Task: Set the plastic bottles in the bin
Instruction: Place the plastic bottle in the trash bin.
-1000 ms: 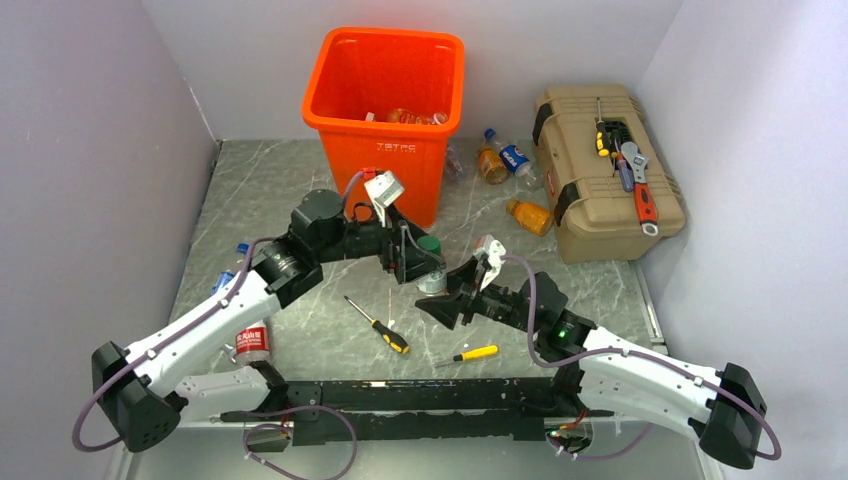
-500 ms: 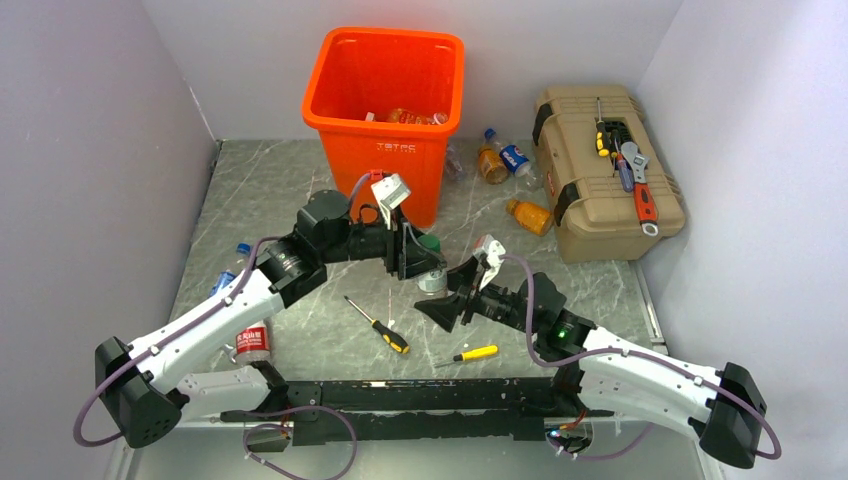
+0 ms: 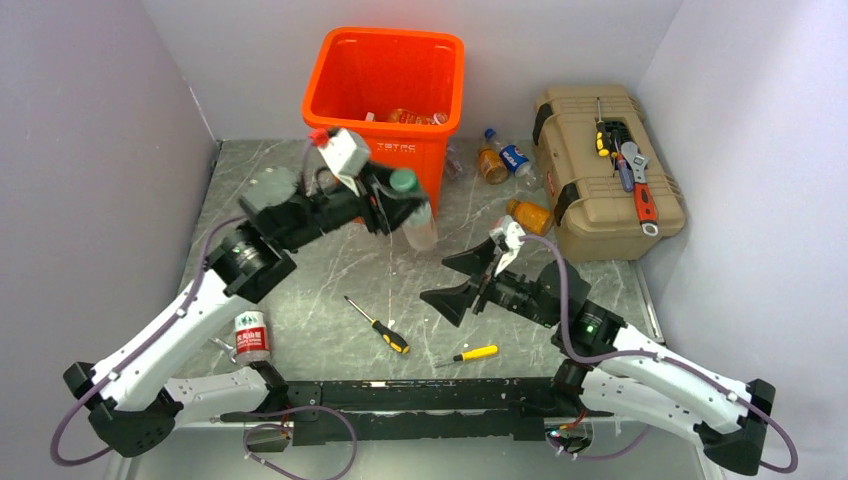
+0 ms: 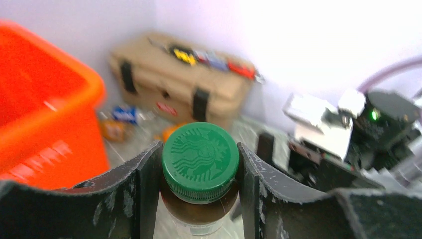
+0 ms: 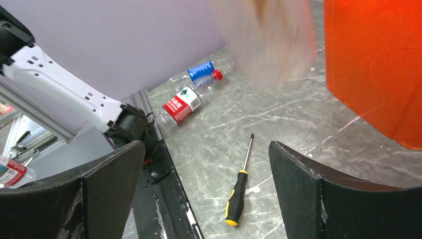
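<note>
Left gripper: clamped on the neck of a green-capped bottle, both jaws pressed against it just under the cap. The cap carries an embossed Starbucks siren emblem, with no wording legible. The bottle is held just in front of the bin, which stands at the middle of the table's far edge.

Right gripper: jaws spread wide, holding and touching nothing, over the table's centre.

Bin: white lettering on its near wall, too small to read. More bottles lie inside.

Red-labelled bottle: lying near the left edge. Its white print is not readable. A blue-labelled bottle with a blue cap lies just beside it.

Three bottles lie toward the far right corner, between the bin and the tan toolbox.
</note>
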`<state>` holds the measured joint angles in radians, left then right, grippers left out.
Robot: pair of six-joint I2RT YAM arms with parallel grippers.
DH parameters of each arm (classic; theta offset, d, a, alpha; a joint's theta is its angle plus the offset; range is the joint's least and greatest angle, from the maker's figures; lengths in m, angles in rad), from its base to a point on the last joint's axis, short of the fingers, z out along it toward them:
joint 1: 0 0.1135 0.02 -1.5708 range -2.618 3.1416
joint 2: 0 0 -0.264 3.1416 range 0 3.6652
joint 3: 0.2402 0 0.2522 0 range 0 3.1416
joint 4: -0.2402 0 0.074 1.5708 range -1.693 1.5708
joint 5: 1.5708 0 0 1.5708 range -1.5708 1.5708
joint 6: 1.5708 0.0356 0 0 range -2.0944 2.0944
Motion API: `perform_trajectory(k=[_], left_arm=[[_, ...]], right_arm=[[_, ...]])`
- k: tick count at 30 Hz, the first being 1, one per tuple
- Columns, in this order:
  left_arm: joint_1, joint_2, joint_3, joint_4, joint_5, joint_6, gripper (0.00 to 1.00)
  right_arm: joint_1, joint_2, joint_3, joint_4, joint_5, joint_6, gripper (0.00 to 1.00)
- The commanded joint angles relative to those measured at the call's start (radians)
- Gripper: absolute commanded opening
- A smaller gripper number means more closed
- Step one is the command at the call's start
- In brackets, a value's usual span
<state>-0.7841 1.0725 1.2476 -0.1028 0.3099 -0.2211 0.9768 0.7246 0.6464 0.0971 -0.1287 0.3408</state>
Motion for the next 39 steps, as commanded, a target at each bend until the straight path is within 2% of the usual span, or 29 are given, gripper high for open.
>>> perform_trajectory(k=[1, 8, 11, 13, 16, 19, 22, 29, 35, 37, 39], left_arm=[[0.003, 0.020, 0.184, 0.051, -0.166, 0.191, 0.00], [0.008, 0.171, 0.406, 0.202, -0.398, 0.520, 0.00], [0.061, 0.275, 0.526, 0.209, -0.432, 0.585, 0.00], [0.155, 0.351, 0.613, 0.168, -0.397, 0.513, 0.00], [0.312, 0.465, 0.706, 0.130, -0.306, 0.326, 0.00], [0.365, 0.575, 0.770, 0.092, -0.278, 0.290, 0.00], [0.407, 0.699, 0.866, -0.012, -0.284, 0.235, 0.00], [0.430, 0.850, 0.882, -0.077, -0.154, 0.091, 0.00], [0.431, 1.027, 1.082, -0.297, -0.029, 0.041, 0.00], [0.432, 1.030, 1.054, -0.275, 0.037, 0.026, 0.00], [0.434, 0.985, 0.963, -0.173, 0.104, -0.012, 0.00]], right_arm=[[0.004, -0.081, 0.002, -0.022, -0.005, 0.007, 1.00], [0.003, -0.200, -0.101, -0.040, 0.138, 0.063, 1.00], [0.003, -0.244, -0.160, -0.031, 0.194, 0.092, 1.00], [0.003, -0.254, -0.183, -0.036, 0.223, 0.104, 1.00], [0.003, -0.252, -0.186, -0.071, 0.237, 0.111, 1.00], [0.003, -0.249, -0.180, -0.104, 0.255, 0.114, 1.00], [0.003, -0.253, -0.177, -0.142, 0.280, 0.111, 1.00], [0.003, -0.288, -0.173, -0.178, 0.349, 0.083, 1.00], [0.003, -0.285, -0.169, -0.191, 0.370, 0.077, 1.00], [0.003, -0.287, -0.169, -0.195, 0.375, 0.078, 1.00], [0.003, -0.290, -0.172, -0.194, 0.377, 0.076, 1.00]])
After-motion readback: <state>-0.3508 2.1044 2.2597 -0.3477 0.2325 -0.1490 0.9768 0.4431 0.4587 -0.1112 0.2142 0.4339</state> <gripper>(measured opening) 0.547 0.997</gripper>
